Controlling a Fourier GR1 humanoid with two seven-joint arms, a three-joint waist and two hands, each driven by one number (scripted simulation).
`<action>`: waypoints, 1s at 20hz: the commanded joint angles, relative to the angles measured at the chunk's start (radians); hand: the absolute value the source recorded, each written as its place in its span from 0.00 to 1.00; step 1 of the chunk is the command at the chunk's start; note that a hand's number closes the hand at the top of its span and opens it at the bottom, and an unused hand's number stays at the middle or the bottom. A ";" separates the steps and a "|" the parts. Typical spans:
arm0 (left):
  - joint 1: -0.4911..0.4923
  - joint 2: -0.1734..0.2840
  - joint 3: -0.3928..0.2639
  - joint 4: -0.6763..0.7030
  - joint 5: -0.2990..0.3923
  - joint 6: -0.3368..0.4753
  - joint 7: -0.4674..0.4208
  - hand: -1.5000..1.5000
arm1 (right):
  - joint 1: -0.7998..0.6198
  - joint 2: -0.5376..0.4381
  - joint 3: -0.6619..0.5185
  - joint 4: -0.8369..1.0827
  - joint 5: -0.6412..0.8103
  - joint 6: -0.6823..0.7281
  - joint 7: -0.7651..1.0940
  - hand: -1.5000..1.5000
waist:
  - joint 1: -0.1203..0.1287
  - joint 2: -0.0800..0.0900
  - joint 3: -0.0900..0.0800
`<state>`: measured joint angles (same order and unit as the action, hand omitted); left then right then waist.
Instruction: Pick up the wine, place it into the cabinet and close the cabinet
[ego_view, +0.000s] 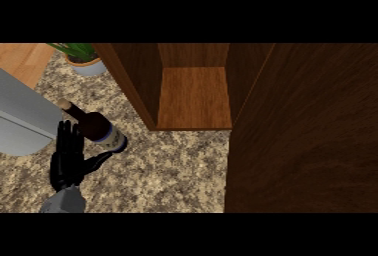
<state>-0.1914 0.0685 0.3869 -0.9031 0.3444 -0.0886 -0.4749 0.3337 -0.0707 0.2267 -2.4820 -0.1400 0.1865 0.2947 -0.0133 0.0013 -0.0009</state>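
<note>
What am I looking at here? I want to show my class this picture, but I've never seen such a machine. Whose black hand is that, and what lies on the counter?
The view looks steeply down from the robot's head. The black left hand on a grey forearm is open beside a dark wine bottle, which stands on the speckled counter; nothing is held. Ahead is a wooden cabinet, empty inside, its door swung open at the right. A potted plant stands at the back, a grey object at the left. The right hand is out of sight.

Light was even and fairly dim, with no glare. The cabinet (193, 97) interior showed a lit shelf between darker side walls, and its open door (303, 135) at right was very dark. The granite counter (170, 175) lay softly lit, shadows faint
</note>
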 joint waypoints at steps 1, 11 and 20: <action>-0.097 0.032 0.036 0.201 0.013 -0.041 -0.096 0.00 | 0.029 -0.029 -0.082 -0.102 -0.167 0.027 0.033 0.00 | -0.006 0.002 0.000; -0.199 0.064 0.086 0.437 0.057 -0.135 -0.257 0.00 | 0.076 0.017 0.050 -0.154 -0.046 0.004 0.058 0.00 | -0.009 0.002 -0.001; -0.259 0.071 0.063 0.566 0.063 -0.318 -0.291 1.00 | 0.035 -0.009 -0.011 -0.116 -0.103 0.028 0.062 0.00 | -0.012 0.005 -0.002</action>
<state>-0.4303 0.1402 0.4504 -0.4071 0.4032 -0.3242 -0.7291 0.3611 -0.0600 0.2337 -2.4812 -0.1403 0.2123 0.2869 -0.0213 0.0036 -0.0015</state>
